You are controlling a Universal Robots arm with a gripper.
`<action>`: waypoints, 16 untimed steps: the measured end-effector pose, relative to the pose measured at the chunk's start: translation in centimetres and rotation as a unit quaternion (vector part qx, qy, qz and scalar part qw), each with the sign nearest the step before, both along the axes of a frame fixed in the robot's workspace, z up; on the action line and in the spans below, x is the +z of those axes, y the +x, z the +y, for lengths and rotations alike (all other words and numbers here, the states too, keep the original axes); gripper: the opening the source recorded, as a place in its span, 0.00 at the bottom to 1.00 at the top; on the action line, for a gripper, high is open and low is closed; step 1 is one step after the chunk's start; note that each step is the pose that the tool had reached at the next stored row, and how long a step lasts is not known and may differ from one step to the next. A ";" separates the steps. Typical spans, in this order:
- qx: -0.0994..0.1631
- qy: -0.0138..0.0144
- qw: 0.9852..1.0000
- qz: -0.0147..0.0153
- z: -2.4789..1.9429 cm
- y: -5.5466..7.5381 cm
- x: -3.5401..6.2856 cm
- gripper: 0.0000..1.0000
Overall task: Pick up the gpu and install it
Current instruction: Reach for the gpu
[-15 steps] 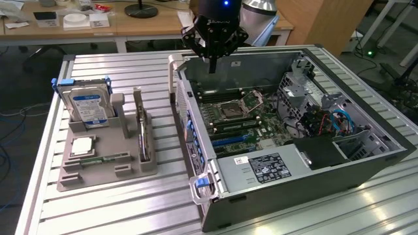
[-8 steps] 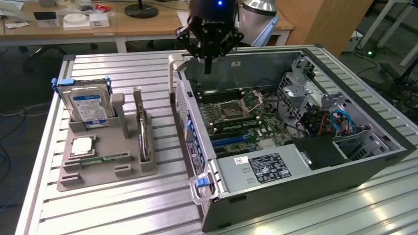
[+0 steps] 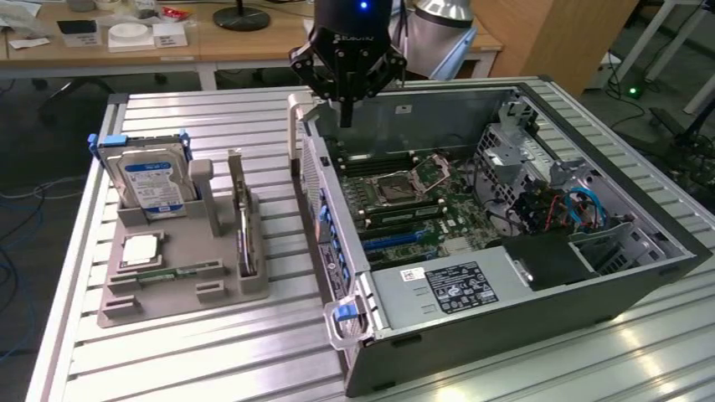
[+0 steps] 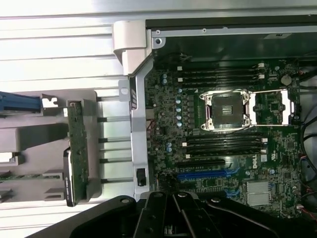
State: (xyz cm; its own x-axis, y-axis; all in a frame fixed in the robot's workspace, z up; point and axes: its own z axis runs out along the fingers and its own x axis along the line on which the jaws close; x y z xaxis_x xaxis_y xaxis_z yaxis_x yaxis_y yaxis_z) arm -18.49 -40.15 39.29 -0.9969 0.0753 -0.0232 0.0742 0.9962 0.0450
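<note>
The gpu (image 3: pixel 240 219) stands on its long edge in a slot of the grey holder (image 3: pixel 167 295), on the exterior view's left; its green board edge (image 4: pixel 78 148) faces the wrist camera. My gripper (image 3: pixel 344 110) hangs above the rear left corner of the open computer case (image 3: pixel 503 293), to the right of the gpu and well apart from it. The fingers (image 4: pixel 163 213) are shut together with nothing between them. Below lies the motherboard (image 4: pixel 223 148) with a blue expansion slot (image 4: pixel 205 174).
In the holder there are also a hard drive (image 3: pixel 151 177) with a blue-white label, a processor chip (image 3: pixel 140 249) and a memory strip (image 3: pixel 167 275). The case's side wall (image 3: pixel 318 209) rises between holder and motherboard. Desks with clutter stand behind the slatted table (image 3: pixel 201 352).
</note>
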 end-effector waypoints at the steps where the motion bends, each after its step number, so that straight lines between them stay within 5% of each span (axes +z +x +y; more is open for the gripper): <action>1: 0.000 0.000 1.000 0.000 -0.01 -0.2 0.00 0.10; 16: 0.000 0.000 1.000 0.000 -0.07 -2.5 -0.04 0.10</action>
